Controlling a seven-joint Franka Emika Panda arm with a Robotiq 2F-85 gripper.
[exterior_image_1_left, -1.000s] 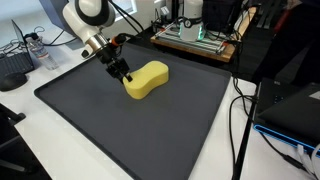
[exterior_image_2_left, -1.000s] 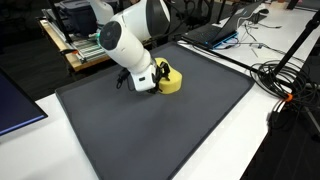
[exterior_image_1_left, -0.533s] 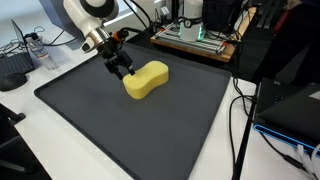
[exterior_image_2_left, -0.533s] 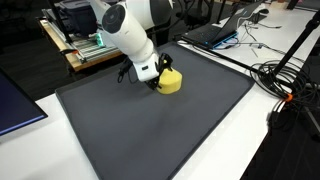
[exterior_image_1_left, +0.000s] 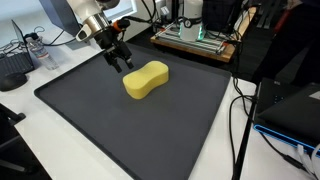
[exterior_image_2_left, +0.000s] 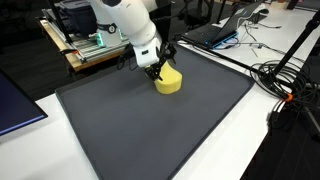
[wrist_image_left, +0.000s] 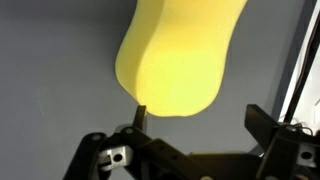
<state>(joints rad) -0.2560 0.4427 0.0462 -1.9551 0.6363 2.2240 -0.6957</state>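
A yellow peanut-shaped sponge (exterior_image_1_left: 146, 79) lies flat on the dark grey mat (exterior_image_1_left: 110, 125); it also shows in the other exterior view (exterior_image_2_left: 169, 79) and fills the top of the wrist view (wrist_image_left: 180, 55). My gripper (exterior_image_1_left: 124, 61) hangs just above and behind the sponge's near end, also seen in an exterior view (exterior_image_2_left: 156, 68). In the wrist view the two black fingers (wrist_image_left: 196, 117) stand wide apart with nothing between them, the sponge's end lying past the fingertips. The gripper is open and empty.
The mat lies on a white table (exterior_image_1_left: 30, 130). A wooden board with electronics (exterior_image_1_left: 195, 40) stands behind the mat. Black cables (exterior_image_1_left: 240, 120) run along one side, and in an exterior view cables (exterior_image_2_left: 285, 75) and a laptop (exterior_image_2_left: 215, 32) sit nearby.
The gripper has risen and drawn back from the sponge's end, from low beside it to above and behind it. The sponge has stayed in place.
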